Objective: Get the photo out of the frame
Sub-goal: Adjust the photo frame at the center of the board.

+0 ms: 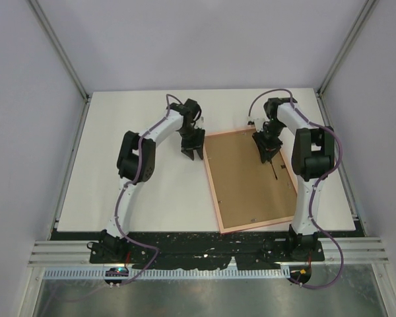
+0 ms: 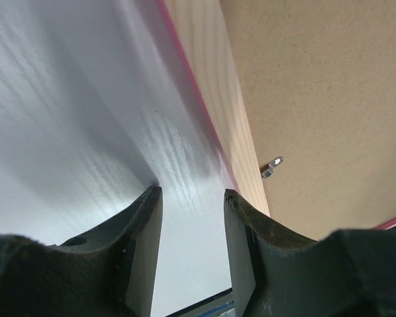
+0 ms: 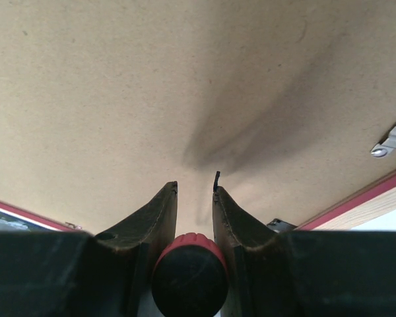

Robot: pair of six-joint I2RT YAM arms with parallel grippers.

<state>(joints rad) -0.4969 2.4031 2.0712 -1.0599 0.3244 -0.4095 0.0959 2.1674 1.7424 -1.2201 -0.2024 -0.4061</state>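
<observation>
The pink frame point(image 1: 215, 198) lies face down on the white table, its brown backing board point(image 1: 247, 185) facing up. The photo is hidden beneath that board. My left gripper point(image 1: 191, 153) stands open just off the frame's left edge near the far corner, with only bare table between its fingers point(image 2: 193, 191). In the left wrist view the frame point(image 2: 218, 86) runs past the right finger. My right gripper point(image 1: 264, 148) hovers over the board's far right part, shut on a screwdriver with a red and black handle point(image 3: 189, 271). Its thin shaft point(image 1: 272, 170) points down at the board point(image 3: 152, 86).
Small metal retaining tabs point(image 2: 272, 166) point(image 3: 391, 140) sit on the back of the frame near its edges. The white table point(image 1: 138, 191) ends at a black strip and rails in front. Grey walls enclose the sides and back.
</observation>
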